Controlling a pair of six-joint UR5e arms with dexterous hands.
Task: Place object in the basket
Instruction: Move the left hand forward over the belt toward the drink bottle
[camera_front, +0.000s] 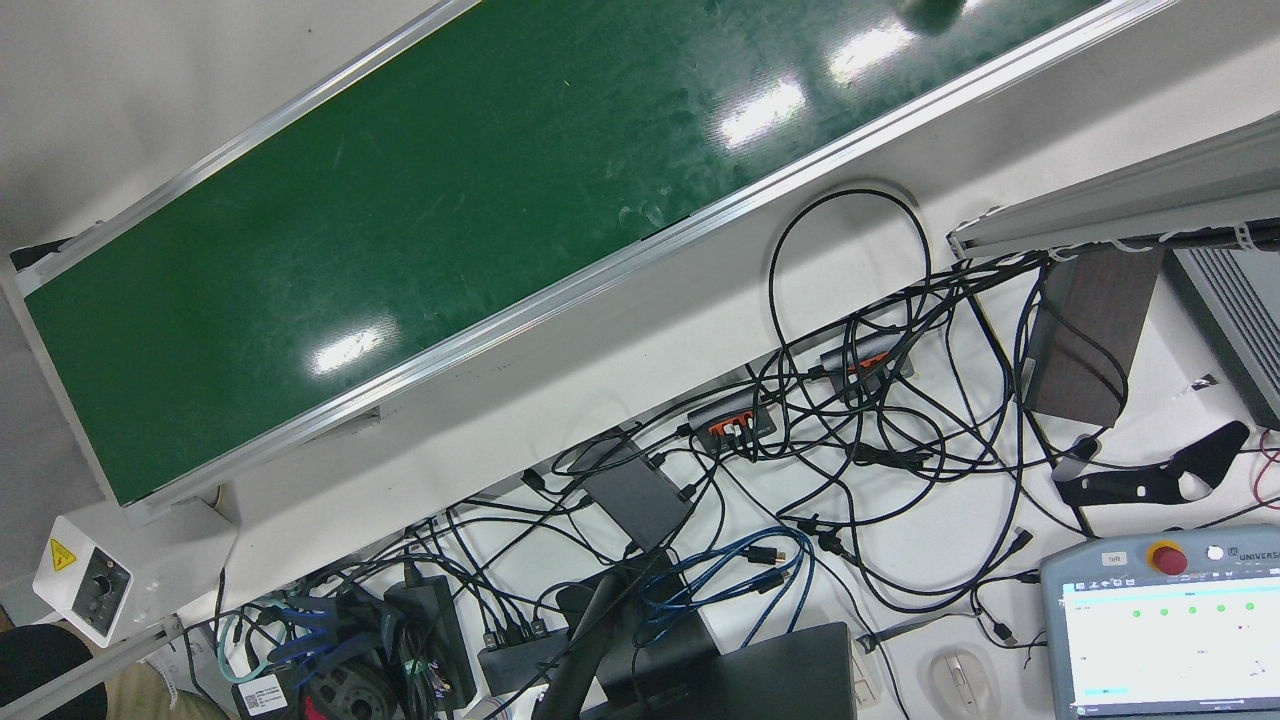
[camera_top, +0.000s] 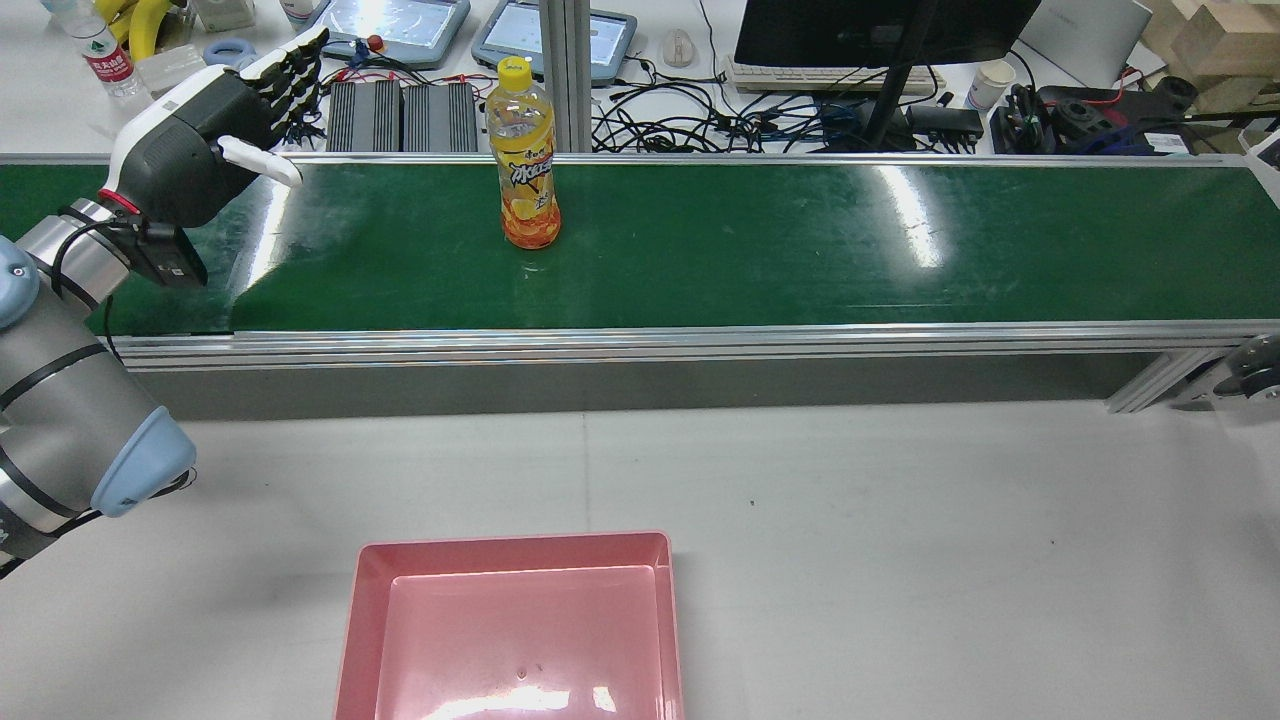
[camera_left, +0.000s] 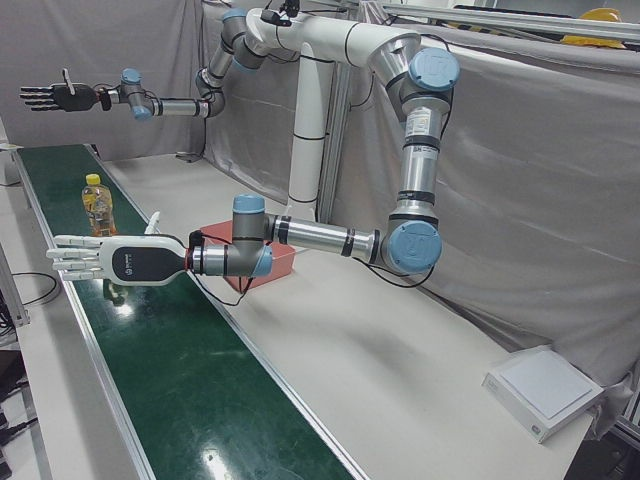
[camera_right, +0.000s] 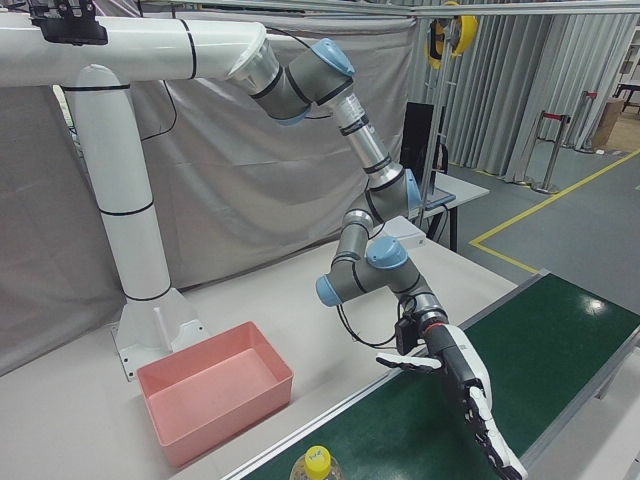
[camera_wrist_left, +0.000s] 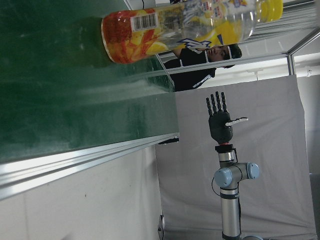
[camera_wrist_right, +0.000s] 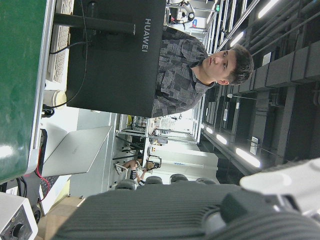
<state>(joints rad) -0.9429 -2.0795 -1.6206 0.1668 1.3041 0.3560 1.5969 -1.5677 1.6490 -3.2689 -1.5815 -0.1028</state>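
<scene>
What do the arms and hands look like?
Left arm and right arm: silver-grey tubes, light-blue joint caps. Left hand: white back shell, dark grey palm, black fingers, red wrist ring, black cable. Right hand: dark, white thumb.

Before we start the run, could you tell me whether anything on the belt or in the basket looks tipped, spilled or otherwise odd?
Nothing stands out. The orange juice bottle with a yellow cap stands upright on the green conveyor belt, and the pink plastic basket sits square and holds nothing.
</scene>
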